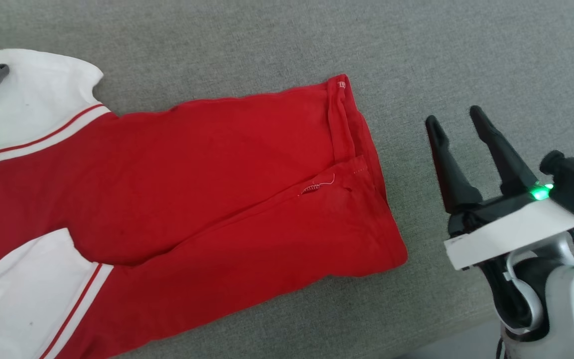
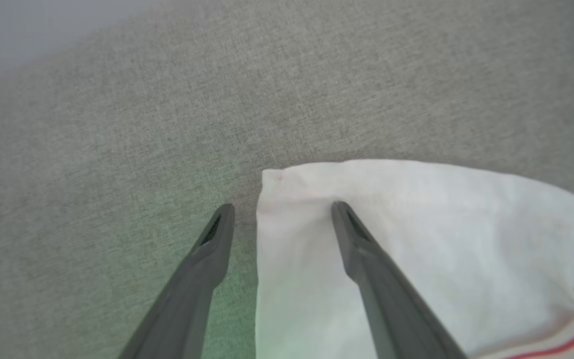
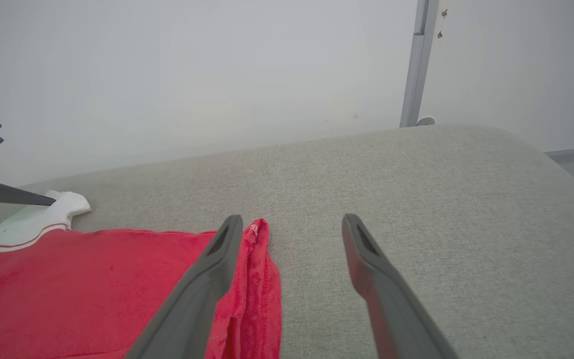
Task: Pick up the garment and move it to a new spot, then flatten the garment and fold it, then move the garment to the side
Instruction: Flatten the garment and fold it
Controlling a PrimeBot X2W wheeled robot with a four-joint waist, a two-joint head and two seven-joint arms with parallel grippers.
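One red garment (image 1: 207, 164), white sleeves (image 1: 43, 99), red-striped trim, laid flat, left hand (image 2: 282, 209) spread, right hand (image 1: 454, 115) spread.

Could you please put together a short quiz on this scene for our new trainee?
1. True or false: the right claw is shut on the garment.
2. The open left claw straddles the edge of which part of the garment? A) the red hem B) the white sleeve C) the neck opening
3. Short answer: what colour is the fabric surface that the garment lies on?

Key: 1. False: it is open and stands beside the hem, apart from the cloth. 2. B. 3. Grey.
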